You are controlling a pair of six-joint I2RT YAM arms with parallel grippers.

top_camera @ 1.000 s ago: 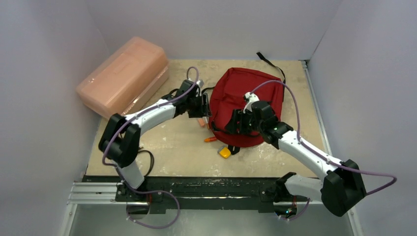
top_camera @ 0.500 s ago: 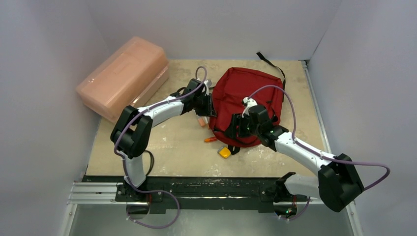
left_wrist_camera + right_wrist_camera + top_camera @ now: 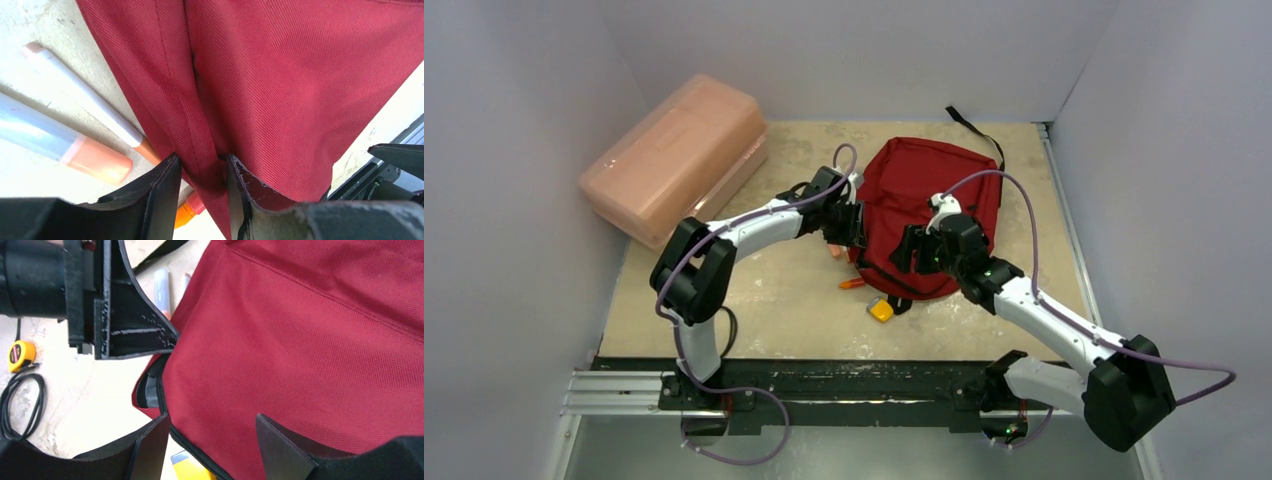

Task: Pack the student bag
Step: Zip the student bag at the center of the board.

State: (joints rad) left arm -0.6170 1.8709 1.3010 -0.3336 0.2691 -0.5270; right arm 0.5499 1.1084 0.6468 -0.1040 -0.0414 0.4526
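Left hand (image 3: 200, 167) nearer far-pointing student bag (image 3: 939, 190)

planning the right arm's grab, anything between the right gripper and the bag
Nothing visible. The right gripper hangs open right over the student bag, mostly red fabric showing between its fingers. The left gripper pinches a fold at the bag's edge, off to one side.

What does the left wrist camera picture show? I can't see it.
Two black fingers of the left gripper pinch a fold of the dark red student bag, which fills most of the view. Beside it on the pale table lie a thick marker with an orange cap and a thin white marker.
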